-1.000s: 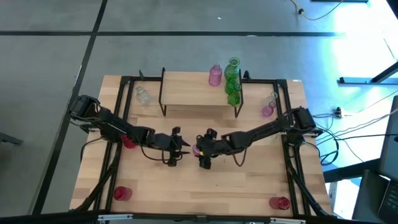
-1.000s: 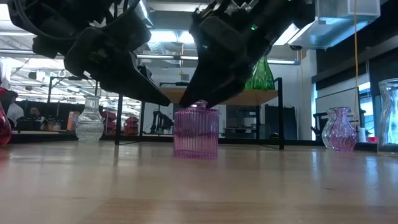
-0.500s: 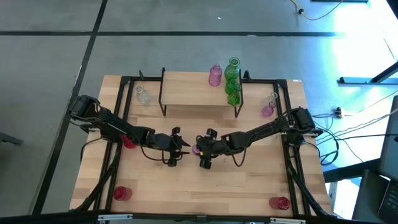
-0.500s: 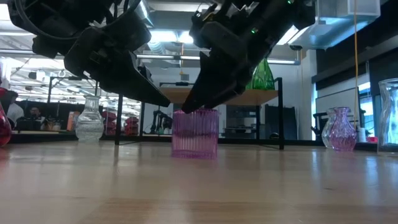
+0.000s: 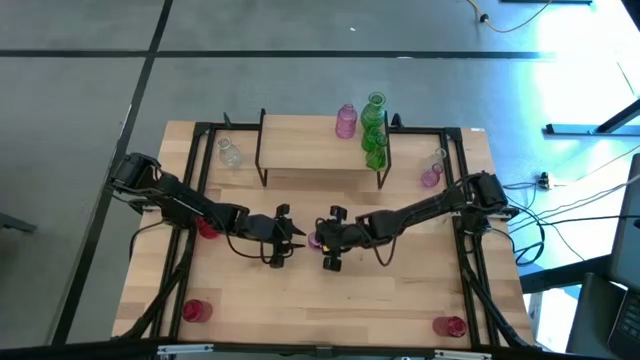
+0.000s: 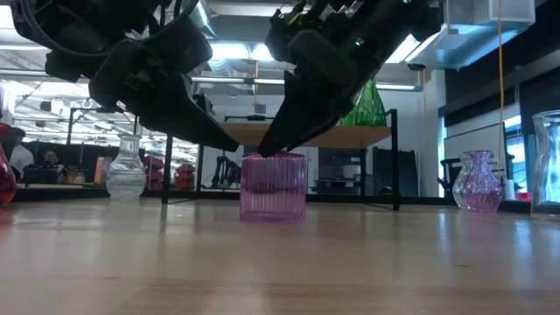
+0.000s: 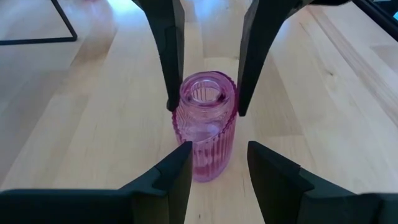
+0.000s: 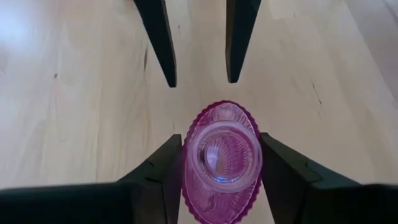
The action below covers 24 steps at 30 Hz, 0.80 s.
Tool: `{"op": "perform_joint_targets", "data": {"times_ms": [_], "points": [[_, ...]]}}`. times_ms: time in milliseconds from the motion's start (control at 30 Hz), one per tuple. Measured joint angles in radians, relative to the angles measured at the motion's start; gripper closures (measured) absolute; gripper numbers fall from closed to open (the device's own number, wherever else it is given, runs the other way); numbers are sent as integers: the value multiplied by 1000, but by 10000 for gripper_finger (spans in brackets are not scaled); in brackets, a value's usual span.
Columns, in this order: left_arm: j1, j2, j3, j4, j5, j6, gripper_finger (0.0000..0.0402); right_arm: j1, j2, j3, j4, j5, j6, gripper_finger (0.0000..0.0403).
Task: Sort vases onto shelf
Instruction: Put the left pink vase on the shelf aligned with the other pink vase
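Centrally, ribbed pink glass vase (image 6: 274, 186) — short, translucent, upright on table (image 6: 350, 262), right end effector (image 8: 217, 152) grasping it, left end effector (image 7: 214, 155) released

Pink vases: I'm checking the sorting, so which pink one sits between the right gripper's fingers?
The ribbed pink vase mid-table, upright between the right gripper fingers. The other pink vases stand apart: one on the shelf, one near the table's right edge.
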Motion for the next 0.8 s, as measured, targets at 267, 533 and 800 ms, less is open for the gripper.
{"op": "perform_joint_targets", "data": {"times_ms": [267, 533, 800], "points": [[0, 0, 0, -2, 0, 0, 254, 0, -11, 40, -29, -6, 2, 240], [0, 0, 0, -5, 3, 0, 254, 0, -13, 50, -55, -2, 4, 218], [0, 0, 0, -5, 3, 0, 254, 0, 11, 50, -42, 2, 13, 191]]}}
